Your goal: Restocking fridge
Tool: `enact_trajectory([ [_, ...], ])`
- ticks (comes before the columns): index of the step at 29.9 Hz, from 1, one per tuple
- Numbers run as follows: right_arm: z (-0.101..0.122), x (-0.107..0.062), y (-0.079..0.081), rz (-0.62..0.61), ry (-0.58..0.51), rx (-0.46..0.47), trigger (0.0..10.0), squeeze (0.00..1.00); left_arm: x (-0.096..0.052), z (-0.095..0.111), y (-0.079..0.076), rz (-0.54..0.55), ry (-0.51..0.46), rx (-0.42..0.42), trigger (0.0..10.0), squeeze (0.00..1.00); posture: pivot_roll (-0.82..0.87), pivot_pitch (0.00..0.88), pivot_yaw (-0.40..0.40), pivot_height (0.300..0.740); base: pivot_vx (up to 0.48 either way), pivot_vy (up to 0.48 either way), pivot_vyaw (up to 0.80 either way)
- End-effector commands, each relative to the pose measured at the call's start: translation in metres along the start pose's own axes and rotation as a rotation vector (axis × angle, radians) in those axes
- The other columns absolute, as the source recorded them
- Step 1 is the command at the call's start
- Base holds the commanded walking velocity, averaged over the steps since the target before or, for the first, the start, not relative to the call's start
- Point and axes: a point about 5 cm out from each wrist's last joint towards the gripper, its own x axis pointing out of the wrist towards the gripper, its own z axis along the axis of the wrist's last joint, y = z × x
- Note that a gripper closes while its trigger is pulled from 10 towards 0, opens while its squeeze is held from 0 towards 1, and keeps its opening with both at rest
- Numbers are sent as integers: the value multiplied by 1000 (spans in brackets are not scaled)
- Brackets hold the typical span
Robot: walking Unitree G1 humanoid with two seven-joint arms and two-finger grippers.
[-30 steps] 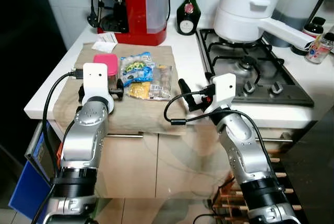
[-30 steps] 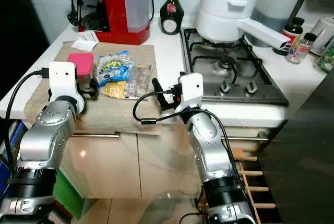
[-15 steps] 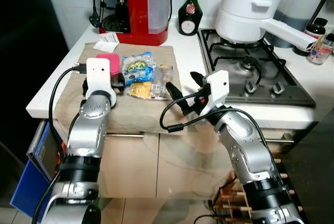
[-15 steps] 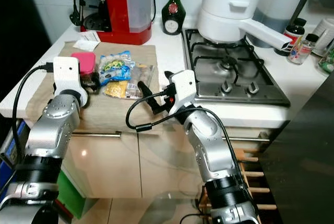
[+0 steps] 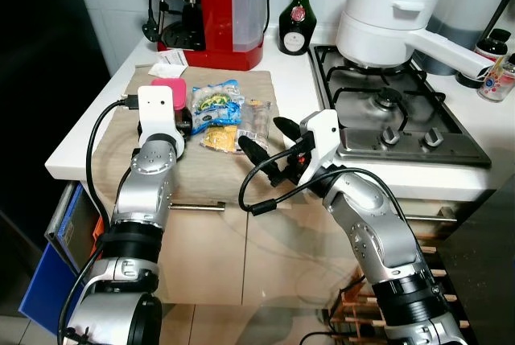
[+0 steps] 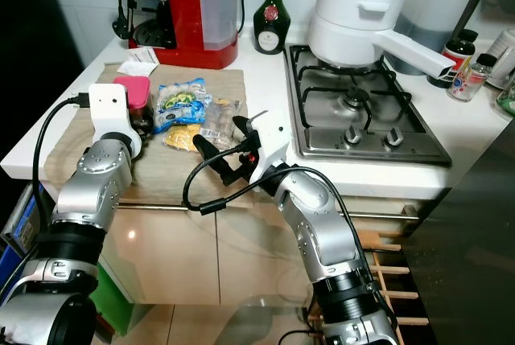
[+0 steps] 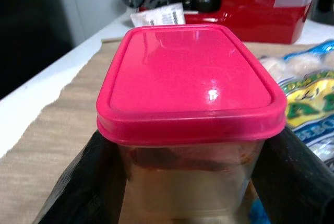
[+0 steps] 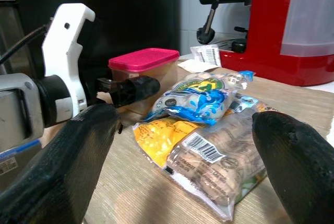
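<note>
Landmark: the red coffee machine (image 5: 217, 7) at the back of the bench (image 5: 76, 148); everything below is placed from it.
Goods: a pink-lidded tub (image 7: 188, 85) sits on the woven mat (image 5: 121, 164) in front of the machine, toward its left side. Beside the tub, straight out from the machine, lies a heap of food packets (image 8: 209, 125): a blue-and-white bag on top, a yellow one and a clear barcoded one beneath.
Left hand: the left hand (image 5: 173, 126) is at the tub, one black finger on each side wall just under the lid rim. Whether it is already pressing or only bracketing the tub, I cannot tell.
Right hand: the right hand (image 5: 269, 140) hovers spread wide just in front of the packets, on the side away from the machine, touching nothing.
Step in hand: likely picking up both loads to carry to the fridge.
Doing it well, left: squeeze below the lid lip so the rim stops any slip, and lift level, since the tub holds something dark.
Doing it well, right: go in low along the mat, straddle one packet instead of the heap, and pinch its thick middle, because slick film slides.
Risk: the two hands work near each other beside the tub; keep their paths apart.
</note>
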Motion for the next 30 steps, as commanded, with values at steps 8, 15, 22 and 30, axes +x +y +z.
enact_trajectory([
  [8,4,-1,2,9,-15,14,10000,39,-16,35,-4,-54,-210,27,0,0,-37,0,-9,740,0,0,0],
  [15,10,-3,-4,16,-20,3,10000,43,-52,66,-8,-209,-434,7,0,0,-33,0,-4,740,0,0,0],
  [22,20,-23,-44,-428,-133,-71,10000,35,-88,48,6,-175,-420,13,10000,0,-41,0,-26,740,0,0,0],
  [30,18,-43,-58,-645,-154,-253,10000,20,-98,35,9,-145,-398,-12,10000,0,-50,0,-36,740,0,0,0],
])
